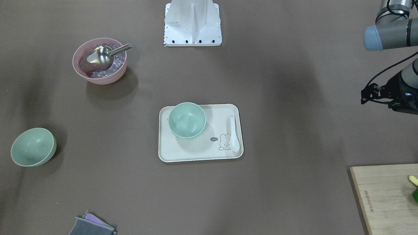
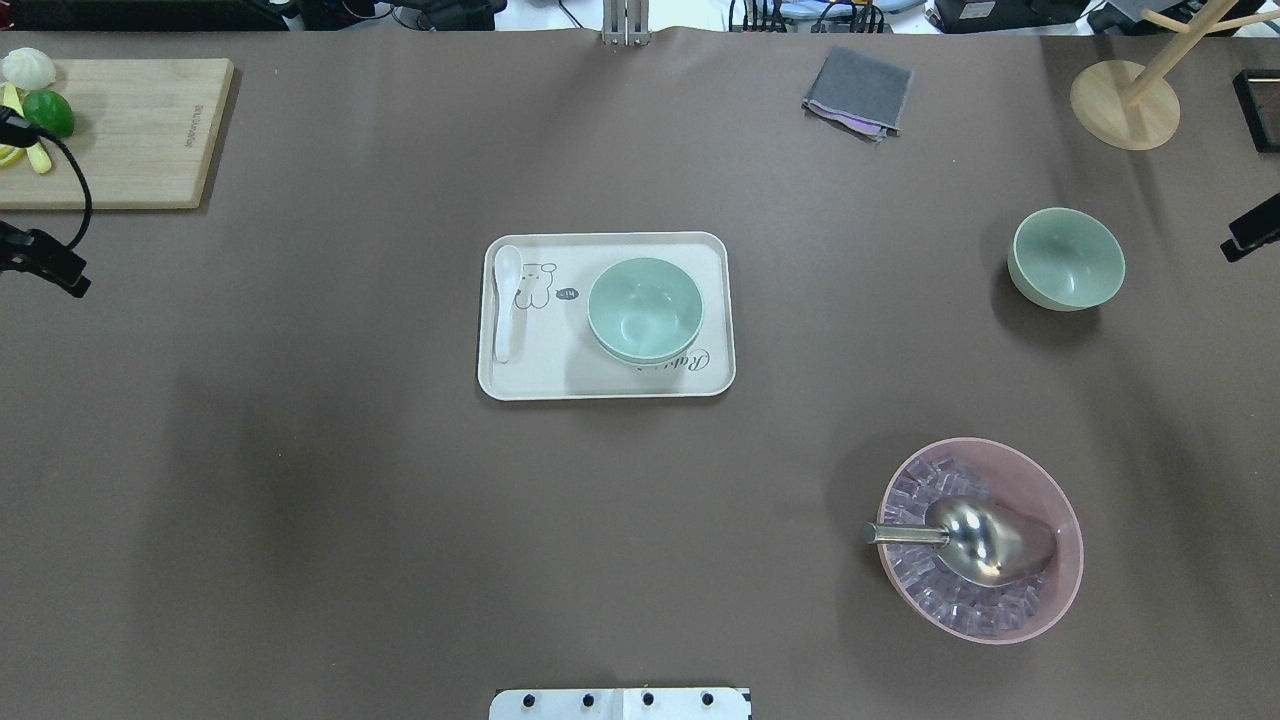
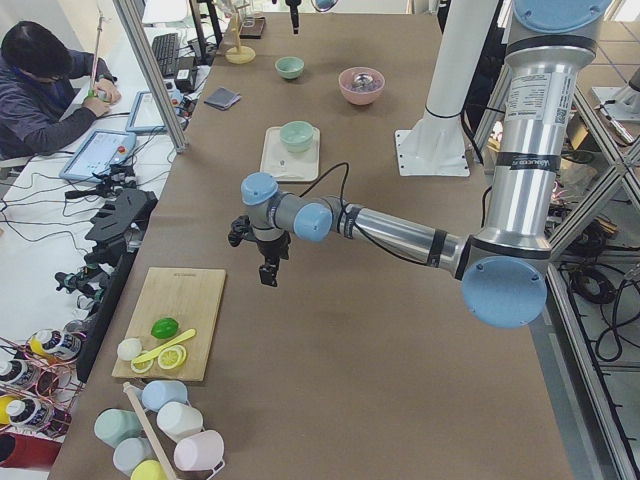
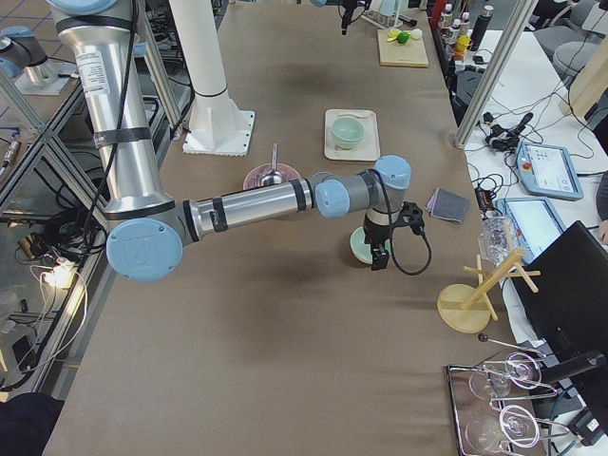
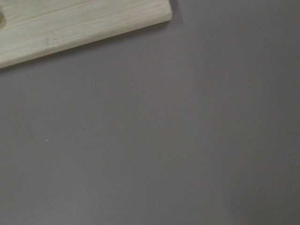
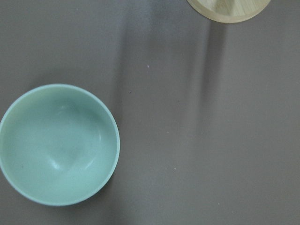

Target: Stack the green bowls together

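My right gripper (image 4: 378,256) hangs over the worktop's right end; spread or pressed together, I cannot tell. The single green bowl (image 2: 1067,258) lies below, just beside it. Two nested green bowls (image 2: 645,310) stand on the centre tray (image 2: 560,380). My left gripper (image 3: 266,274), equally unclear, hangs at the left end.

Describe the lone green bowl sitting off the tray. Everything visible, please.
The lone green bowl is small, round and deep-sided, pale mint green, plain, with a smooth matte finish that looks like plastic. It stands upright with its mouth up, and it is empty. It sits directly on the brown table on the robot's right side, well apart from the tray and from the pink bowl. Nothing is nested in it, and nothing but the table touches it.
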Tool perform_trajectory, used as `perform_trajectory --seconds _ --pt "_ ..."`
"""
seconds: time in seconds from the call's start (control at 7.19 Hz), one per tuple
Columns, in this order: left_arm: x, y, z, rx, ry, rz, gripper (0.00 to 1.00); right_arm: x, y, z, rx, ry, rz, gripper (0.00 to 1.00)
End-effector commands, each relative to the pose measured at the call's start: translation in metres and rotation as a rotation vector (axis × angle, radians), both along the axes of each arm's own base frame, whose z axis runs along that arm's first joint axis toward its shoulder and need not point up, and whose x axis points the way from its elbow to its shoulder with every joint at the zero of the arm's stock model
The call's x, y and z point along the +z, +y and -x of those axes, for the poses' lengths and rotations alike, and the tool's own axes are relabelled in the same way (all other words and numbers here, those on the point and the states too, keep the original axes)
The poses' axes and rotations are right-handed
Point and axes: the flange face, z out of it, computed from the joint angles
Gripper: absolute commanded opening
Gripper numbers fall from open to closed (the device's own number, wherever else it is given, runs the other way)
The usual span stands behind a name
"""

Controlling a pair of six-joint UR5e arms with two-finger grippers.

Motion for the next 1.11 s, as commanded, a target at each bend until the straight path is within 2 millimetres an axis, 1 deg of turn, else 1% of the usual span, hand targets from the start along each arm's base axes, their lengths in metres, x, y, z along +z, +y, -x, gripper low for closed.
perform_trajectory --seconds 0.0,0.14,0.28,0.56,0.7,0.97 --pt "0.0 0.009 0.004 0.002 0.0 -0.002 0.99 0.033 -0.014 0.06 0.093 -0.06 -0.012 0.89" --pt "-0.001 0.008 0.003 0.002 0.002 -0.006 0.99 0.033 -0.011 0.059 0.11 -0.065 0.0 0.83" --pt "-0.001 0.008 0.003 0.002 0.002 -0.006 0.99 0.038 -0.009 0.06 0.12 -0.062 0.017 0.76" --pt "-0.002 0.008 0.003 0.002 0.003 -0.008 0.99 0.043 -0.003 0.076 0.134 -0.038 0.038 0.67" --pt "-0.002 0.008 0.003 0.002 0.003 -0.008 0.99 0.043 -0.001 0.082 0.134 -0.039 0.044 0.64" --pt "-0.002 0.008 0.003 0.002 0.003 -0.008 0.99 0.042 -0.001 0.084 0.131 -0.038 0.042 0.6"
